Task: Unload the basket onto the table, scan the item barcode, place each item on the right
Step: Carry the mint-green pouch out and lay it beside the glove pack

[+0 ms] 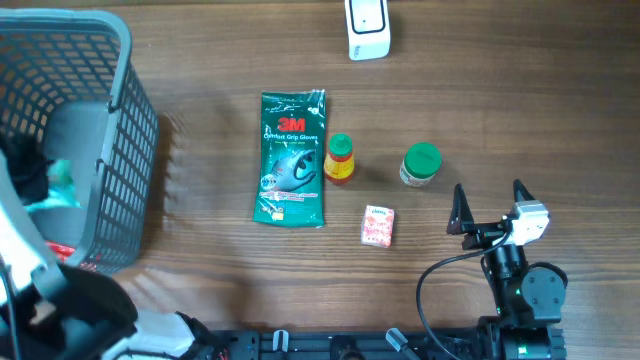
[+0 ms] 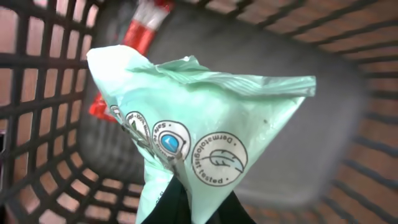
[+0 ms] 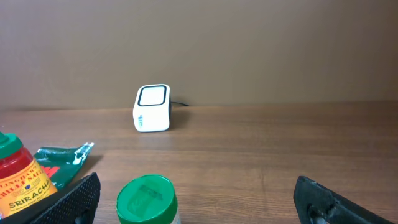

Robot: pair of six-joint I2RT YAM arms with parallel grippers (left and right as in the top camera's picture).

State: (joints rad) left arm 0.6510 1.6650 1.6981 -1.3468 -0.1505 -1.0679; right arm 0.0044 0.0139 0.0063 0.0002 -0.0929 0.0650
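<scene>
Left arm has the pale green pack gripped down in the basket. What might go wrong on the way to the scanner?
The left gripper pinches only a narrow end of the pale green soft plastic pack; it may slip on the lift. The walls of the grey mesh basket stand all around, so its crumpled end might snag. No barcode shows on the visible face, so the white box scanner may miss it.

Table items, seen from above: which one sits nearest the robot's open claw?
The green-lidded jar. It stands closest beside the open right gripper; the pink box, sriracha bottle and glove packet lie farther off.
</scene>
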